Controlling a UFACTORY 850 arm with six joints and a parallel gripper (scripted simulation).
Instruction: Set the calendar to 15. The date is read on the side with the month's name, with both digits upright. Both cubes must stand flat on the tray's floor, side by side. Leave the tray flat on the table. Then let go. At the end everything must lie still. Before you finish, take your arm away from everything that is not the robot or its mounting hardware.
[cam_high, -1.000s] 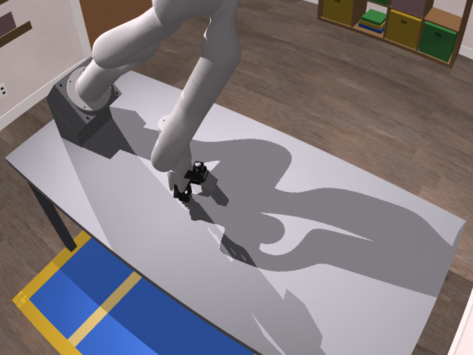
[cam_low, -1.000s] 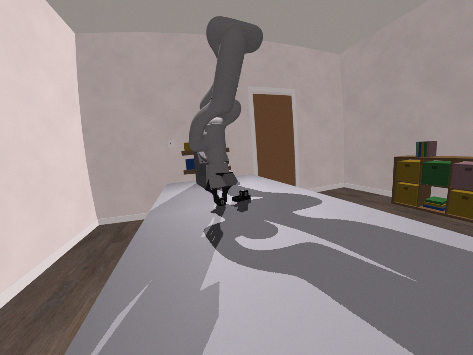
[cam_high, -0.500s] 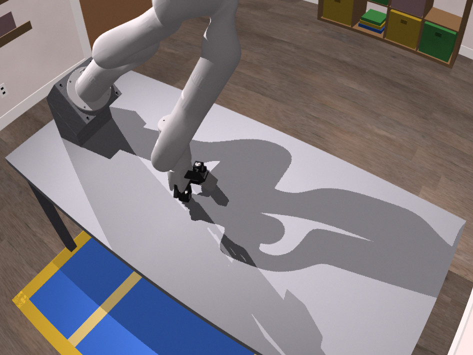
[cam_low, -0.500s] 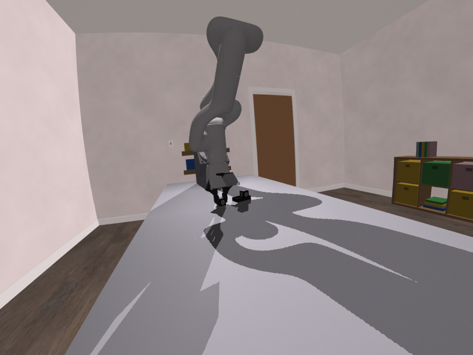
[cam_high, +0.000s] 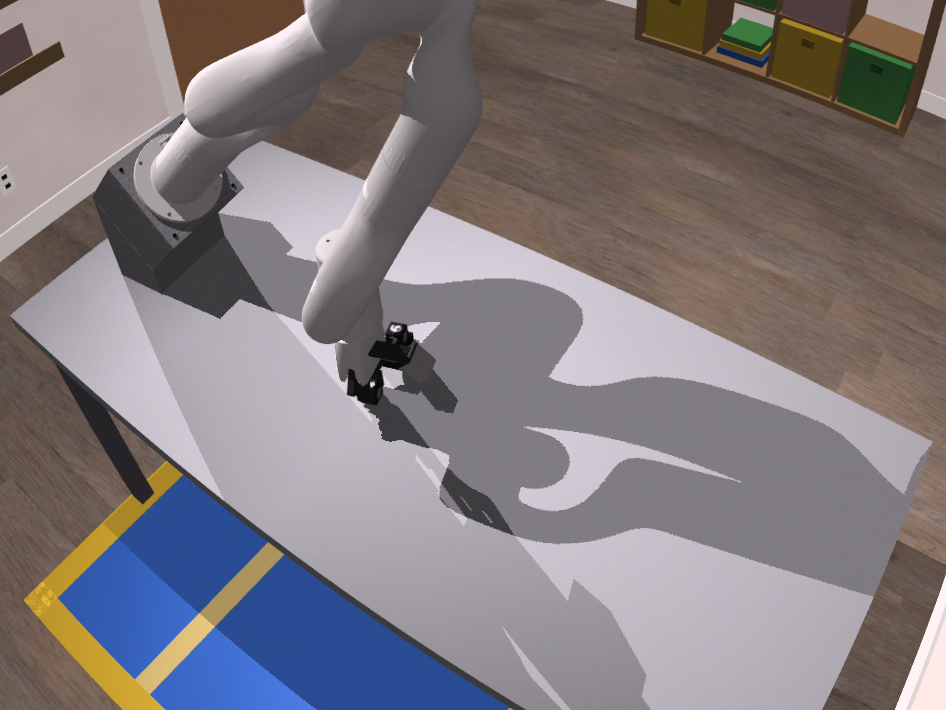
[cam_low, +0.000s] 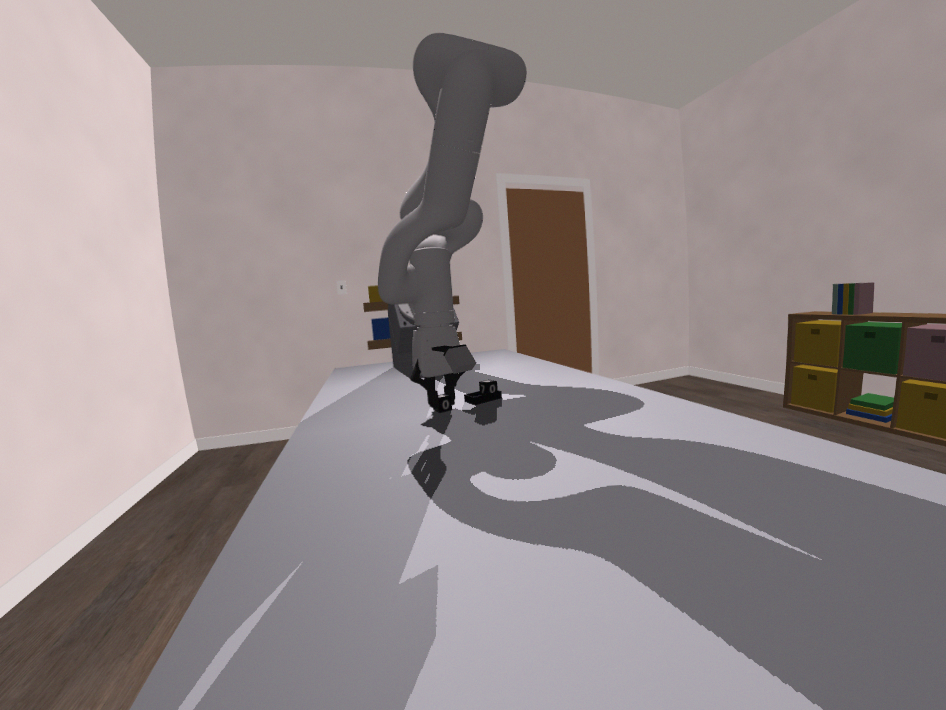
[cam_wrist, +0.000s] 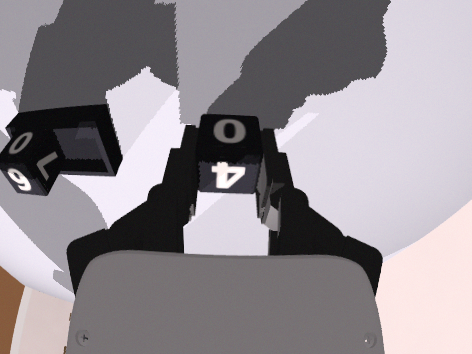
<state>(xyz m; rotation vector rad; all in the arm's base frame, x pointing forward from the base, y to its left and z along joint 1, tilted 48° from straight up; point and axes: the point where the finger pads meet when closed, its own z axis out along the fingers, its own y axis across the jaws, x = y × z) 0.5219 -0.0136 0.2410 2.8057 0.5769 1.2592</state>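
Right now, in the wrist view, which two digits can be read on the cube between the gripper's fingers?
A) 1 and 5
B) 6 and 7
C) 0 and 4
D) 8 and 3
C: the cube between the fingers of the gripper shows a 0 on one face and a 4 on the adjoining face.

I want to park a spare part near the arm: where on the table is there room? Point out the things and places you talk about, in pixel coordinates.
Crowded: around the gripper (cam_high: 379, 374) (cam_low: 443, 393) (cam_wrist: 228, 146), its cube (cam_wrist: 229, 150) and the tray (cam_high: 389, 361) (cam_low: 481, 398) (cam_wrist: 114, 150). Free: the stretch between gripper and far short edge, and that beside the blue mat's edge.
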